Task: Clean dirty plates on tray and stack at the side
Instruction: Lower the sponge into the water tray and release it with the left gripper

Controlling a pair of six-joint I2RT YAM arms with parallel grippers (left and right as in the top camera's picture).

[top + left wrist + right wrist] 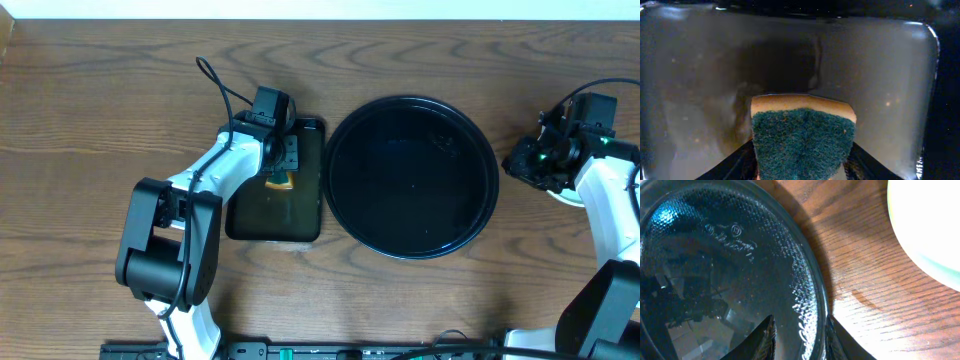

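From overhead, shows a large round glossy black tray (410,200) with a raised rim at the centre of the brown wood-grain tabletop (90,90), offset slightly toward the right edge. Just beside its left rim, shows a rectangular black basin (300,220); cannot tell whether touching. Places the left gripper (283,160) over the basin's far half, pointed down at a green-and-tan sponge (802,145). In the left wrist view, shows black fingers (735,165) flanking the sponge on both sides, jaws apart; cannot tell whether clamped on it or merely beside it. Places the right gripper (512,162) just off the tray's right rim, jaws parted and unclamped, tray rim visible in the gap. Shows a pale mint-green round plate (930,225) on bare wood near the tabletop's right edge, apart from the tray, mostly covered by the right arm from overhead. Cannot tell plate count.
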